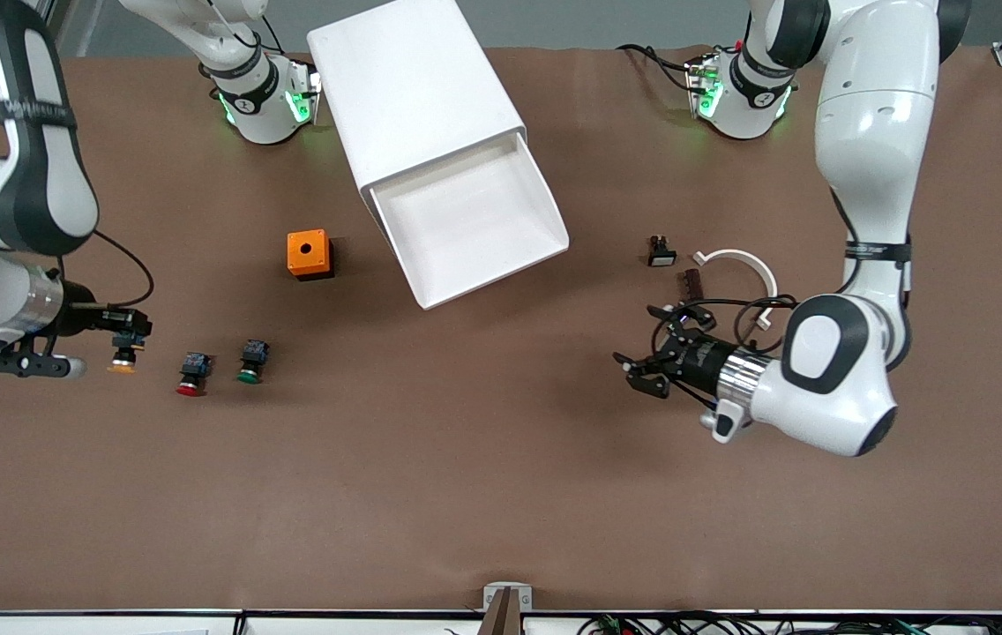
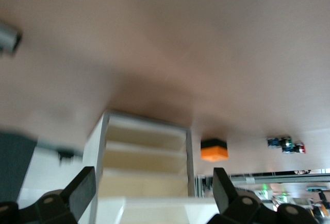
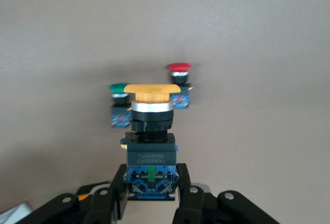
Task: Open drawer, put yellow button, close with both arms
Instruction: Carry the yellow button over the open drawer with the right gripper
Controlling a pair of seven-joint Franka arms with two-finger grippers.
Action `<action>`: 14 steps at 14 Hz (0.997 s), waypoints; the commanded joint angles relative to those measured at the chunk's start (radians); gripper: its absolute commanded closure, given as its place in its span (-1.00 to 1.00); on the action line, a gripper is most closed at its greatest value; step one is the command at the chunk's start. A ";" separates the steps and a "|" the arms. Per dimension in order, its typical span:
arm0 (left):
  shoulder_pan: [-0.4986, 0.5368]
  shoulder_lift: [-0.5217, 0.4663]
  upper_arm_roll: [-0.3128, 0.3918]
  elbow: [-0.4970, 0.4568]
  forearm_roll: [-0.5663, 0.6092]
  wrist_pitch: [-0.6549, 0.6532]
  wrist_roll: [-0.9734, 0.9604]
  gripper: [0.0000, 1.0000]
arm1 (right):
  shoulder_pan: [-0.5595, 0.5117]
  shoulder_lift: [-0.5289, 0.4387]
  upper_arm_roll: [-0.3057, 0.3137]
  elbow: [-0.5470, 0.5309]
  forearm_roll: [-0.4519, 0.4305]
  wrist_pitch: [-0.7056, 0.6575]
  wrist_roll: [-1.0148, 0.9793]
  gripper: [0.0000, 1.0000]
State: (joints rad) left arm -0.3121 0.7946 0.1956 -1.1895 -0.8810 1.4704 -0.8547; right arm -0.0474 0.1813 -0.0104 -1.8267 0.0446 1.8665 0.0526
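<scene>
**Yellow button gripped, drawer standing open**

The right gripper (image 1: 126, 339) is at about 9 o'clock over the table, at the right arm's end, its fingers closed tight on the blue-and-black body of the yellow button (image 1: 123, 362). The right wrist view shows why the hold is there: the fingers (image 3: 119, 190) pinch the square base, leaving the wide yellow cap (image 3: 152, 92) free and pointing away from the wrist, so the cap cannot slip through the grip. The button is already off the table.

The drawer (image 1: 474, 225) is pulled out of the white cabinet (image 1: 413, 88) at about 12 o'clock, its tray bare and its mouth facing the front camera, ready to take the button. My judgement is that opening is done and the carry to the drawer is the step in hand.

The left gripper (image 1: 655, 348) is moving at about 3 o'clock with its fingers spread wide and nothing in them, aimed toward the drawer front, likely placed to help with closing.

Counted: three buttons, one yellow, one red (image 1: 192, 375) and one green (image 1: 251, 362), the last two side by side just beside the held one; one orange box (image 1: 309, 254) at about 10 o'clock; one drawer; two arms; a white curved piece (image 1: 744, 265) and two small dark parts near the left arm.
</scene>
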 commanded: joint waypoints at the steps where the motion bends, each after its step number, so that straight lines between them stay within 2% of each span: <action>1: -0.042 -0.029 0.008 -0.015 0.109 0.158 0.088 -1.00 | 0.099 -0.072 -0.002 0.003 0.011 -0.056 0.148 1.00; 2: -0.077 -0.037 0.019 -0.018 0.155 0.195 0.088 -1.00 | 0.141 -0.097 -0.002 0.003 0.018 -0.082 0.223 1.00; 4: -0.078 -0.049 0.018 -0.019 0.189 0.205 0.098 -1.00 | 0.204 -0.144 -0.003 0.003 0.096 -0.118 0.347 1.00; 8: -0.081 -0.040 0.018 -0.022 0.210 0.301 0.105 -1.00 | 0.364 -0.204 -0.003 0.003 0.101 -0.136 0.655 1.00; 14: -0.076 -0.043 0.016 -0.024 0.224 0.312 0.105 -1.00 | 0.645 -0.230 -0.003 0.003 0.101 -0.112 1.180 1.00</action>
State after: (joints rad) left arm -0.3834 0.7679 0.2051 -1.1954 -0.6734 1.7711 -0.7684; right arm 0.5288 -0.0359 0.0011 -1.8156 0.1379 1.7409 1.1083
